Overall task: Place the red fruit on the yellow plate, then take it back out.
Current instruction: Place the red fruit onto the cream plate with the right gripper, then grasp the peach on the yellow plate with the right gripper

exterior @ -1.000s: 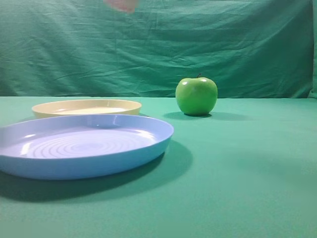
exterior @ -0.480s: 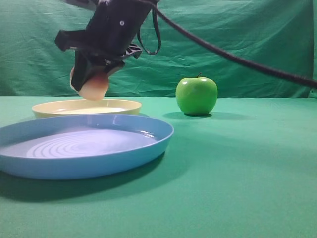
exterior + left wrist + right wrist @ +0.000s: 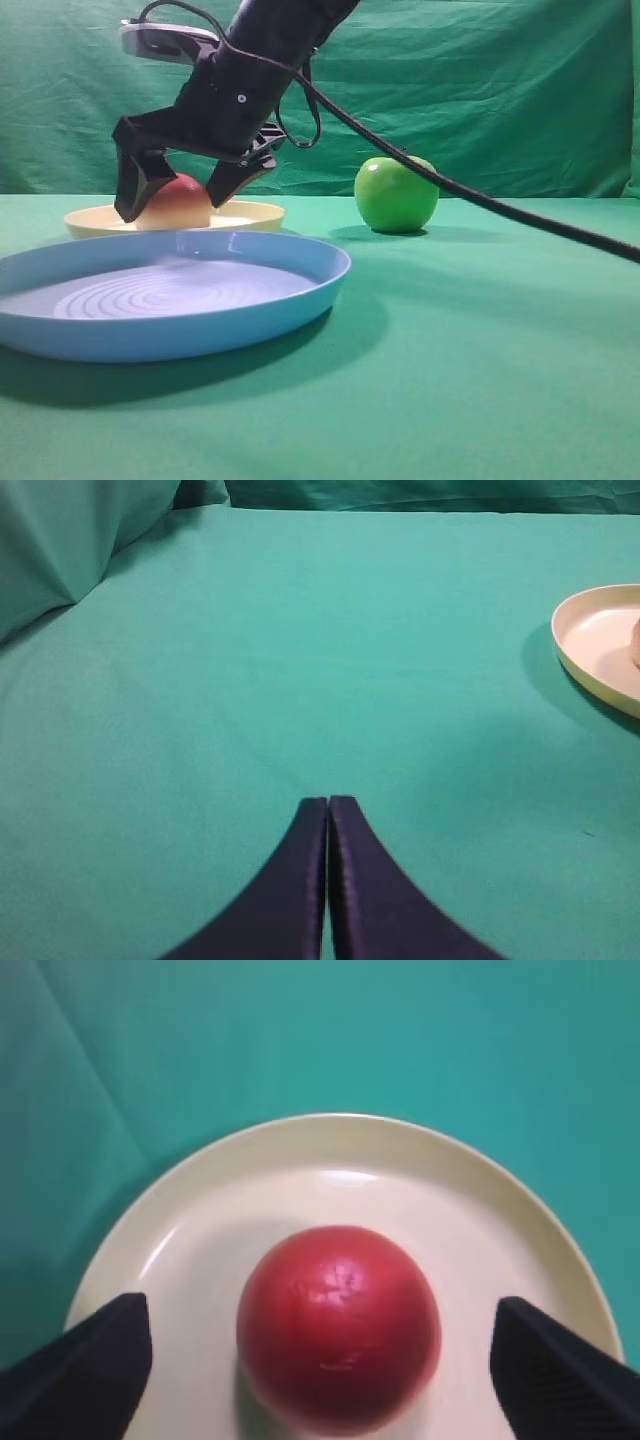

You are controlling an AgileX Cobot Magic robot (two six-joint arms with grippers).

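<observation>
The red fruit [image 3: 180, 203] [image 3: 338, 1325] rests on the yellow plate [image 3: 252, 213] [image 3: 340, 1132], near its middle. My right gripper [image 3: 172, 205] [image 3: 318, 1310] reaches down over the plate and stands open. Its two black fingers flank the fruit with a clear gap on each side and do not touch it. My left gripper [image 3: 327, 802] is shut with nothing between its fingers. It hovers over bare green cloth, with the yellow plate [image 3: 592, 640] off to its right.
A larger light blue plate [image 3: 200, 330] lies in front of the yellow one. A green apple [image 3: 396, 193] stands on the cloth to the right. The right arm's black cable [image 3: 520, 215] slopes across the right half of the scene.
My right gripper came down with the red fruit from above the yellow plate. The fruit now sits on the plate, and the jaws have opened and let it go.
</observation>
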